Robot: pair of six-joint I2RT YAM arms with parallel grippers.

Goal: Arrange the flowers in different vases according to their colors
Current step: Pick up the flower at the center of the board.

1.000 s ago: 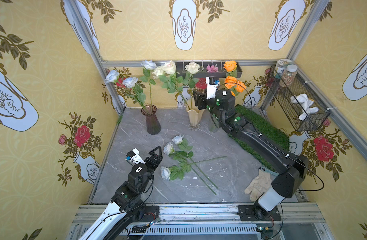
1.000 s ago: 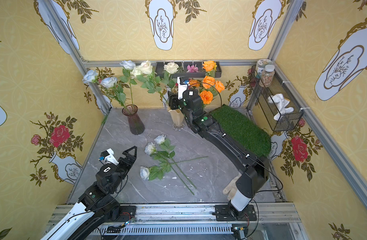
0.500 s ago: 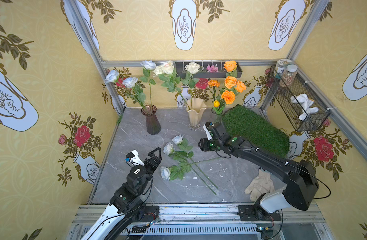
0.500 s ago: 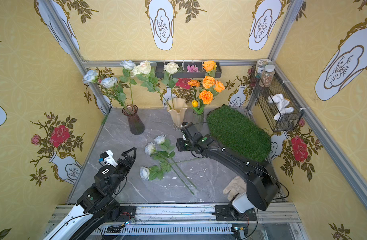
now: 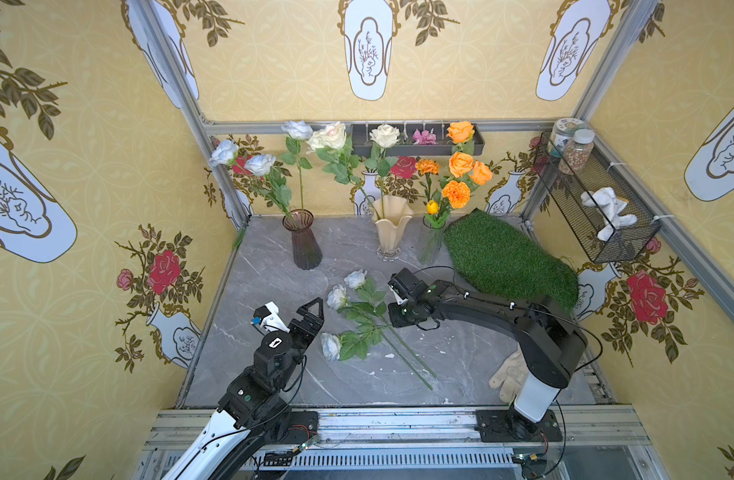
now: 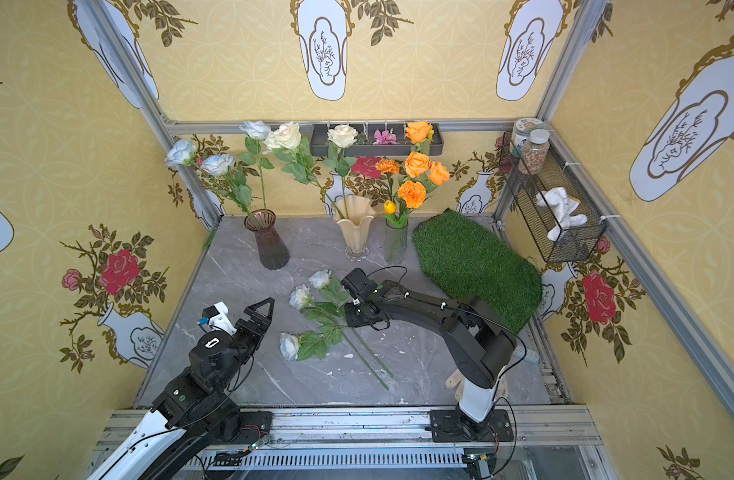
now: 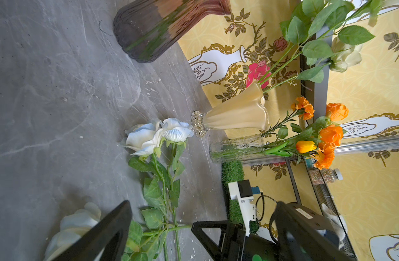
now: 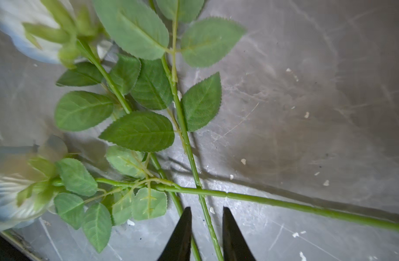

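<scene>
A grey marble table [image 5: 461,365] stands between yellow papered walls [image 5: 107,174]. At the near left, the left gripper [image 7: 160,214] hovers just beside the loose roses [image 5: 336,297]; its fingers are wide apart and hold nothing. At the back left, the brown vase [image 5: 303,245] stands upright with three blue-white roses [image 5: 259,164] in it. The three loose roses lie flat in the middle of the table, heads to the left, and their stems cross one another. Behind them the cream vase [image 5: 392,232] stands upright and holds three cream roses [image 5: 384,135]. The right gripper [image 8: 207,209] is low over the crossing stems. In the right wrist view its fingers [image 8: 182,232] are a narrow gap apart, one on each side of a stem [image 8: 205,217], and they do not yet pinch it. Further right, the clear vase [image 5: 431,245] holds the orange flowers [image 5: 461,164], just beside a green grass mat [image 5: 506,257]. A pale glove [image 5: 508,374] lies near the right arm's base. A wire basket [image 5: 598,199] hangs on the right wall.
</scene>
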